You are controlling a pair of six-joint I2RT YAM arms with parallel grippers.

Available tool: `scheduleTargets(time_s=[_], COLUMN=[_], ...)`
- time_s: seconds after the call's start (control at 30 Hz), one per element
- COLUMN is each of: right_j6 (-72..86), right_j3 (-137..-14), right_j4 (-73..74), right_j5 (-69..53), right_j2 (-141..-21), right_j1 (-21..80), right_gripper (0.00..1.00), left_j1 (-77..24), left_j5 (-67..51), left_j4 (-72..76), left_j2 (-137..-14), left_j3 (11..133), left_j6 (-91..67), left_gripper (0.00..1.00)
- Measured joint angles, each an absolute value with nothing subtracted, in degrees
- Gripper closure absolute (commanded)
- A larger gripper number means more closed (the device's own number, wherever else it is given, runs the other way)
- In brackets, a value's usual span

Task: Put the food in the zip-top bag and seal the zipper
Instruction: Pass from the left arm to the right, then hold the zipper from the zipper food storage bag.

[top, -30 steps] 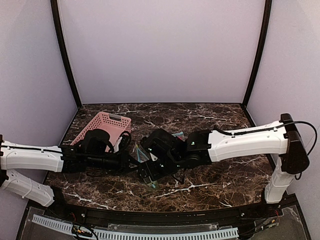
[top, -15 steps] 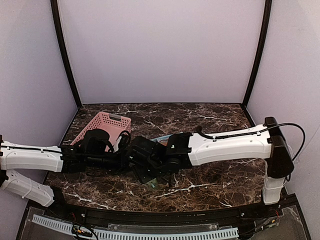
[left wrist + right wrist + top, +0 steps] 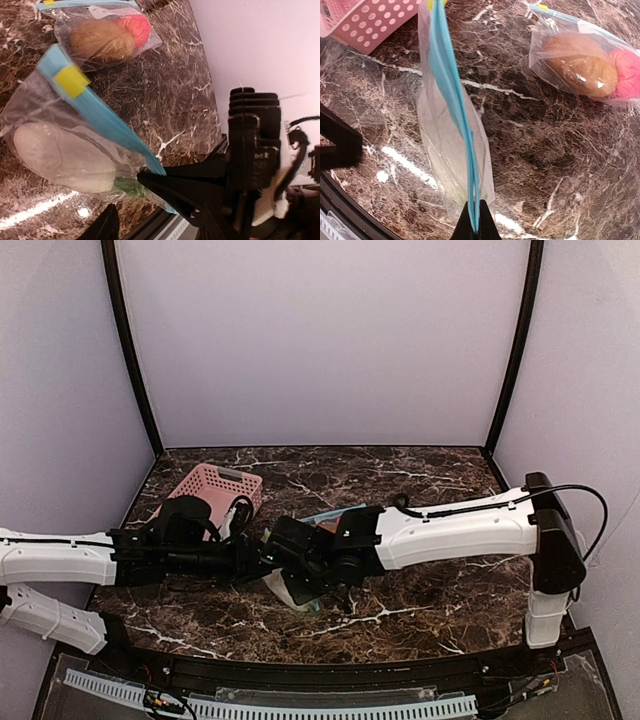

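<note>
A clear zip-top bag (image 3: 451,145) with a blue zipper strip (image 3: 107,120) and a yellow slider (image 3: 72,82) holds a whitish oblong piece (image 3: 57,157) and a green sprig (image 3: 127,187). My right gripper (image 3: 475,222) is shut on the end of that zipper strip. My left gripper (image 3: 155,222) stands open just left of the bag, one finger (image 3: 337,145) apart from it. A second bag (image 3: 580,62) lies farther back with a brown bun (image 3: 102,40) and a red-pink ball (image 3: 136,28) inside. From above, both grippers meet over the bag (image 3: 303,605).
A pink plastic basket (image 3: 210,490) sits at the back left, behind the left arm. The table's front edge (image 3: 340,210) runs close below the held bag. Dark marble tabletop (image 3: 430,580) stretches to the right under the right arm.
My right gripper has moved left and closed on the zipper strip's end. My left gripper has opened and drawn back a little to the left.
</note>
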State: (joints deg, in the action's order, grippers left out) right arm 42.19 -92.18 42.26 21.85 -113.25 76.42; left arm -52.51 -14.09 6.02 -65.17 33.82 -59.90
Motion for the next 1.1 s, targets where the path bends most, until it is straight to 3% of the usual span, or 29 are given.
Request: scheduleTargets(time_s=[0.1, 0.27, 0.73, 1.1], right_j6=[42.26, 39.77, 26.63, 24.88], right_j3=[-87.90, -79.50, -60.05, -56.71], right_j4=[40.66, 34.89, 15.90, 8.36], right_j5=[20.60, 14.76, -15.27, -34.76], right_j2=[-110.37, -103.13, -81.93, -75.37], right_j1=[75.09, 71.92, 63.96, 62.54], right_gripper=[1.00, 1.00, 1.00, 1.00], left_j1=[-52.49, -51.46, -44.84, -44.77], left_j5=[-12.36, -10.87, -21.89, -30.70], left_j4=[3.29, -1.67, -11.81, -14.50], left_j2=[-61.71, -55.33, -46.48, -47.64], left_j3=[33.82, 33.78, 38.48, 43.83], left_j6=[-59.16, -57.17, -37.12, -29.19], left_gripper=[0.29, 0.21, 0.13, 0.14])
